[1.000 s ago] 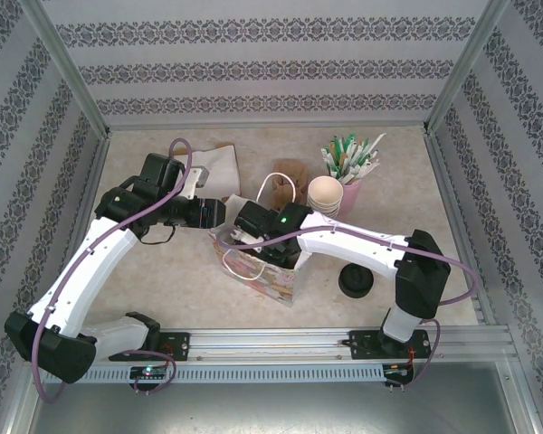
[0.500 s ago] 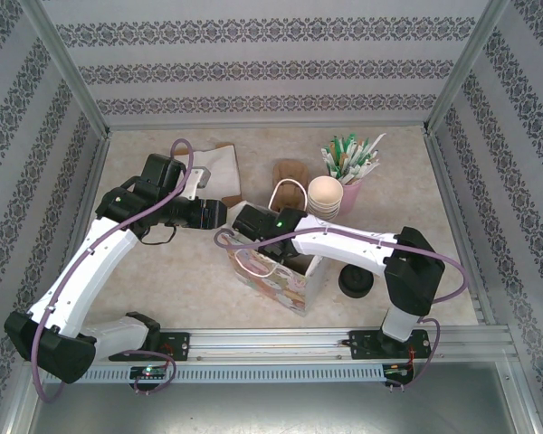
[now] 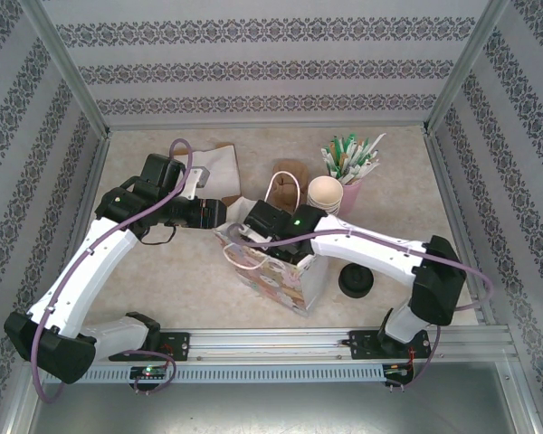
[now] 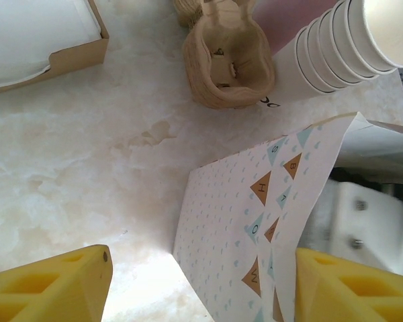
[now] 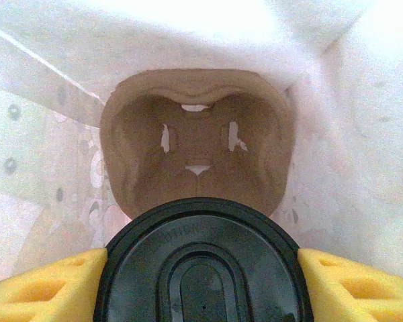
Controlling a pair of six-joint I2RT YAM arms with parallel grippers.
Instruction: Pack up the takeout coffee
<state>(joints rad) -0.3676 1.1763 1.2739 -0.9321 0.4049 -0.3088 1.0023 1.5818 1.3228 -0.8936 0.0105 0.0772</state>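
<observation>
Nearly packed, by my reading: the takeout coffee [image 5: 201, 275] hangs inside the paper bag [image 3: 281, 280], black lid upward; the right gripper [image 5: 201, 258] is clamped on it, yellow fingers [image 5: 47, 282] tight against either side. Below it, on the bag's floor, a brown cup carrier [image 5: 196, 151] sits with an empty pocket just far of the lid. What is left, I judge, is lowering the cup into that pocket, releasing it and drawing the arm out. Just left of the bag, the left gripper [image 3: 215, 214] stands with jaws wide apart, holding nothing. Farther off, a stack of lidless cups [image 3: 326, 193] lies beyond the bag; a stack of black lids [image 3: 356, 282] lies to its right.
</observation>
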